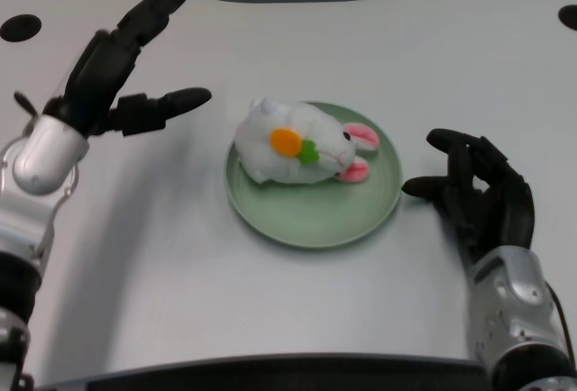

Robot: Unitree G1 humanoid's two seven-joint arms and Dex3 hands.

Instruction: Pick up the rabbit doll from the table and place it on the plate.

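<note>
1. The white plush rabbit doll [293,143], with pink ears and an orange carrot with green leaves on its body, lies on its side, ears toward the picture's right.
2. It rests on the round pale green plate [311,215], over the plate's upper left part.

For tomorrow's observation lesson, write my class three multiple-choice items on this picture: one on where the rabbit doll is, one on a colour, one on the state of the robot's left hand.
1. Where does the rabbit doll lie?
A. On the bare table
B. On the plate
C. In the left hand

2. What colour is the plate?
A. Light green
B. Red
C. Blue

3. How is the left hand?
A. Gripping the doll
B. Pressing on the plate
C. Fingers apart, holding nothing

Answers: 1 B, the doll rests inside the plate's rim. 2 A, the bare part of the plate shows pale green. 3 C, the hand is to the left of the plate, its fingers spread, touching neither doll nor plate.
</note>
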